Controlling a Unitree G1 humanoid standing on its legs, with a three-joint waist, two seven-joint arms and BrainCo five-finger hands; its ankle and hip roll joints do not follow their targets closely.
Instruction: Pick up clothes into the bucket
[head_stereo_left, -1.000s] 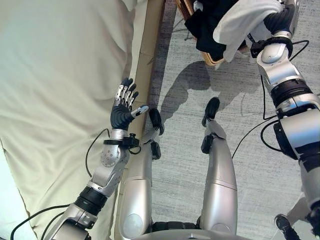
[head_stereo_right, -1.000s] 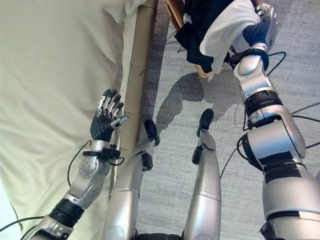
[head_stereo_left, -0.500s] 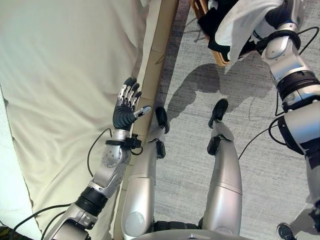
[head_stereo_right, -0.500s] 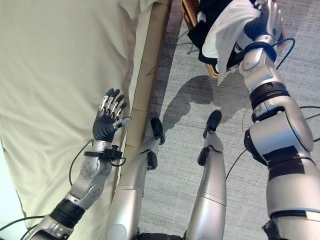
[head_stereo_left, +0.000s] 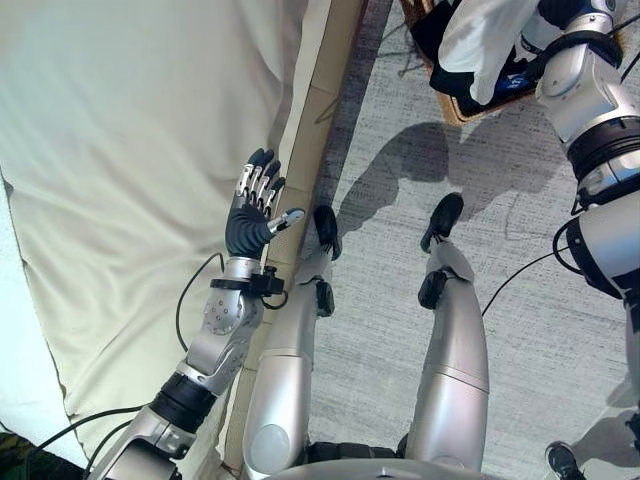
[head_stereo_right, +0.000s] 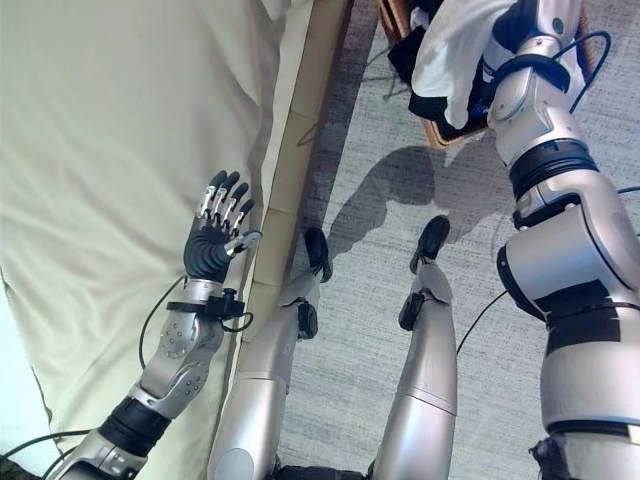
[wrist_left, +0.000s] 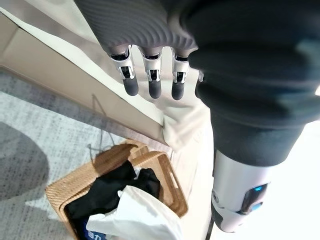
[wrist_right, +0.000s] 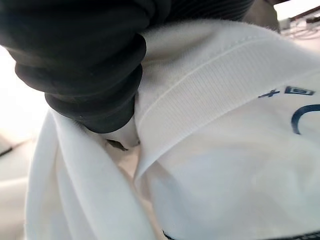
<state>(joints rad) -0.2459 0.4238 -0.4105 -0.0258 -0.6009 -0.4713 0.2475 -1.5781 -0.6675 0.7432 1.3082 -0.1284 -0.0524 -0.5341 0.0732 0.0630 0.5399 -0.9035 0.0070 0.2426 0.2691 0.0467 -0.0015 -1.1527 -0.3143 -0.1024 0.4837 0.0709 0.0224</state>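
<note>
- white garment (head_stereo_left: 478, 42) hangs draped over the right hand (head_stereo_right: 528, 22) above the wicker basket (wrist_left: 150, 165) — this woven basket is the bucket here, standing on the grey carpet (head_stereo_left: 400, 180) beside the bed.
- right hand's fingers are buried under the white cloth in its own wrist view, so whether they are curled on it or straight cannot be told; the fabric there shows a ribbed hem and some blue print.
- black clothes (wrist_left: 107, 192) already lie inside the basket, with the white garment's lower fold reaching down onto them in the left wrist view.
- left hand (head_stereo_left: 252, 215) is raised over the edge of the bed (head_stereo_left: 130, 180), fingers straight and spread, thumb out to the side, holding nothing — well apart from the basket.
- bed is covered with a pale cream sheet (head_stereo_right: 110, 150), and its tan side rail (head_stereo_left: 320, 110) runs along the carpet between the left hand and the basket.
</note>
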